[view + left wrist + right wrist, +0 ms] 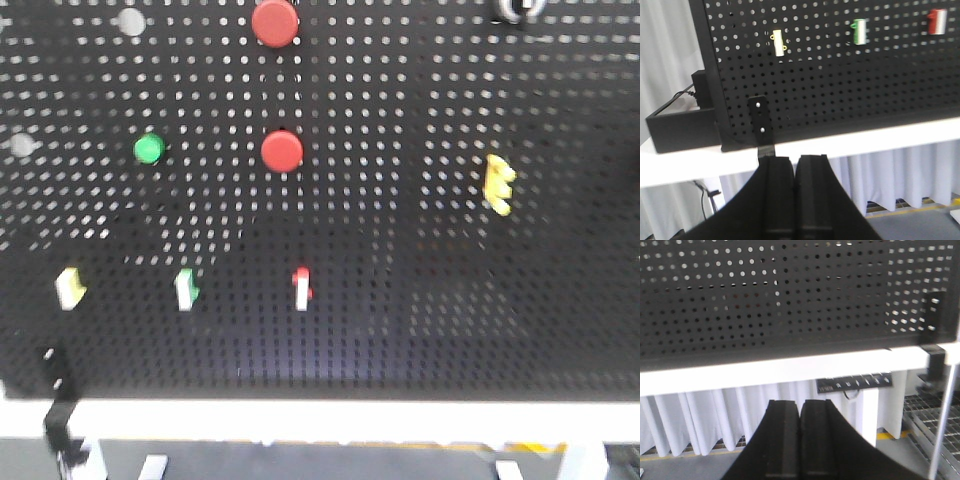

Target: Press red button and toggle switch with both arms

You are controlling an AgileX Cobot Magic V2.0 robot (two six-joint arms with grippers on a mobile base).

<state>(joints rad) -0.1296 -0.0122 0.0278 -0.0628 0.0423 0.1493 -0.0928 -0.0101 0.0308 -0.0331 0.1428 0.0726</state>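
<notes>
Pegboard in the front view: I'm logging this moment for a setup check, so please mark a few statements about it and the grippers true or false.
1. Two red buttons sit one above the other, the upper red button over the lower red button. True.
2. The green button lies right of the lower red button. False: it lies left of it.
3. The left gripper has its jaws shut on nothing. True.
4. The right gripper is pressing a toggle. False: its jaws are shut, short of the pegboard.
</notes>
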